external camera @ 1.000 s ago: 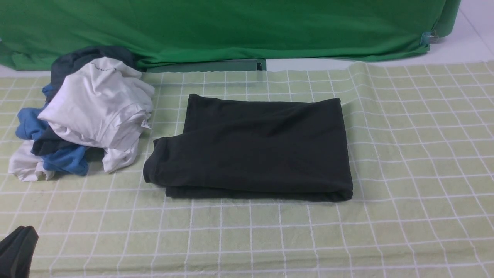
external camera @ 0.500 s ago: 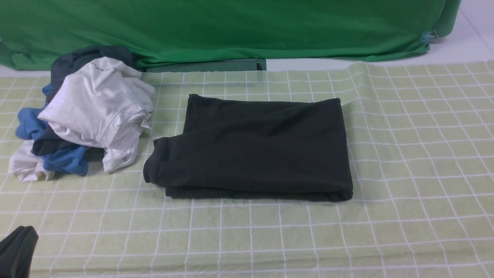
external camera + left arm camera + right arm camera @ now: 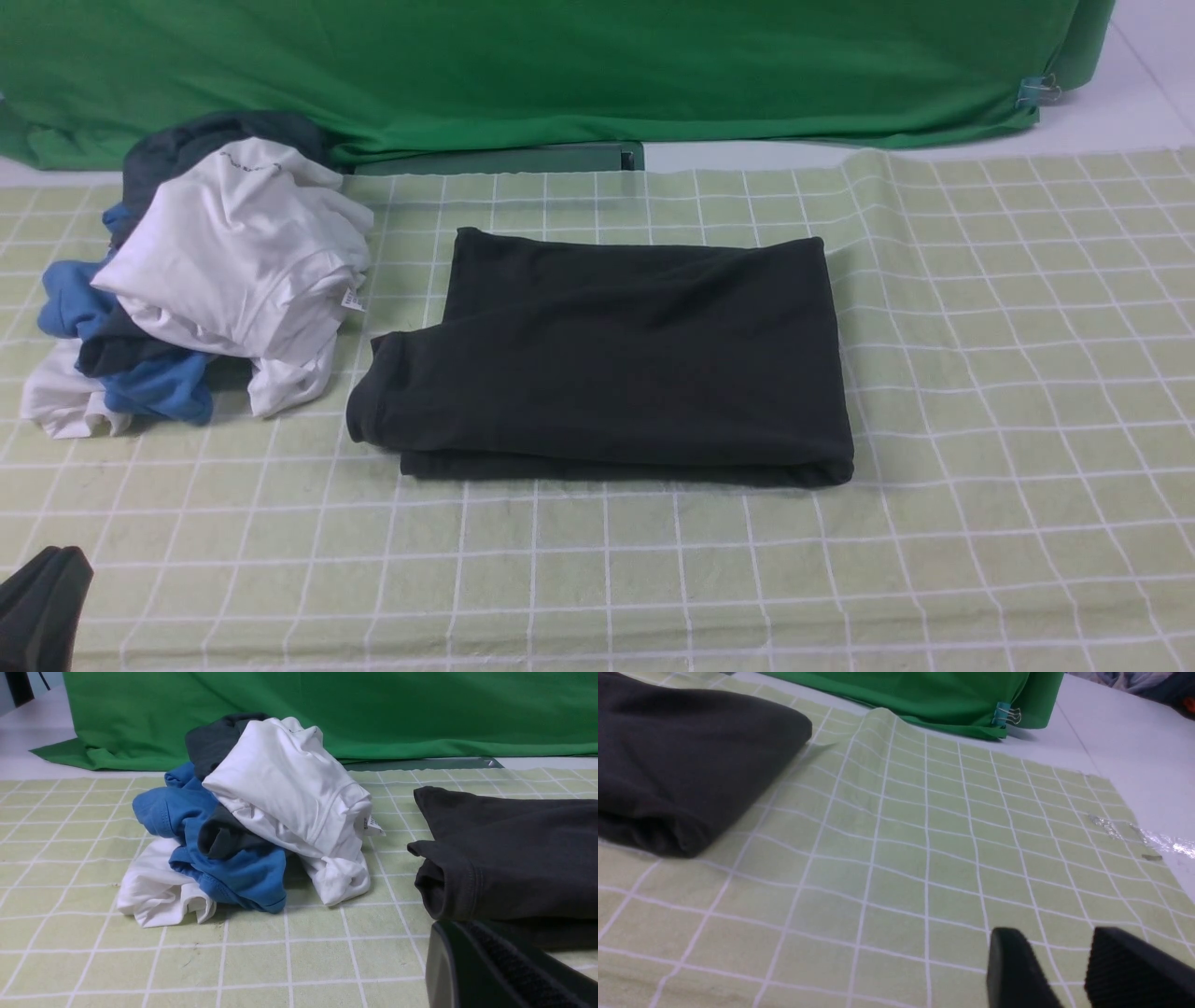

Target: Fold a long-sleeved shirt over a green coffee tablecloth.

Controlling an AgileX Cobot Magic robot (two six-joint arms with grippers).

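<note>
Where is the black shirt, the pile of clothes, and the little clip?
long-sleeved shirt [image 3: 635,355], front view, middle of its folded top.
heap of clothes [image 3: 233,252], front view, the white garment on top.
binder clip [image 3: 1004,715], right wrist view, its teal body on the green sheet's corner.

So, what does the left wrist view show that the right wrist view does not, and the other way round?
Only the left wrist view shows the heap of white, blue and dark grey garments and the black shirt's cuffed sleeve end. Only the right wrist view shows the right gripper, open and empty, the binder clip on the green backdrop, and the tablecloth's far edge with bare table beyond. Both show the folded long-sleeved shirt, the checked tablecloth and the green backdrop.
</note>
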